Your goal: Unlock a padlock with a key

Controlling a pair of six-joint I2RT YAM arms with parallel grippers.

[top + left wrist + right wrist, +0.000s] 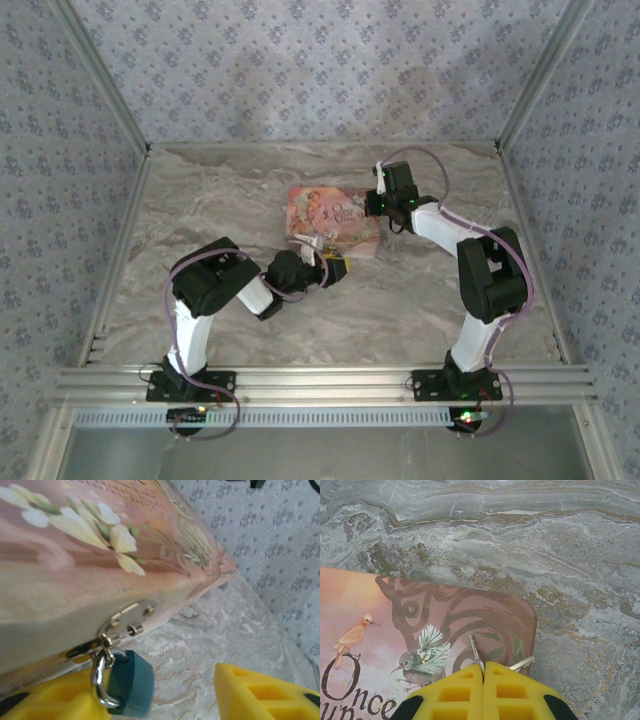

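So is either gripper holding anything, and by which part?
The right gripper is shut on a thin metal piece, likely the key, by its rear end. The left gripper straddles the padlock, jaws apart.

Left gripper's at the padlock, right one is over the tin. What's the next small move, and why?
Probably close the left gripper on the padlock: its blue body hangs from the hasp of the tin between the yellow fingers, not yet pinched. The right gripper is shut on a thin metal piece, likely the key, which needs a steadied lock.
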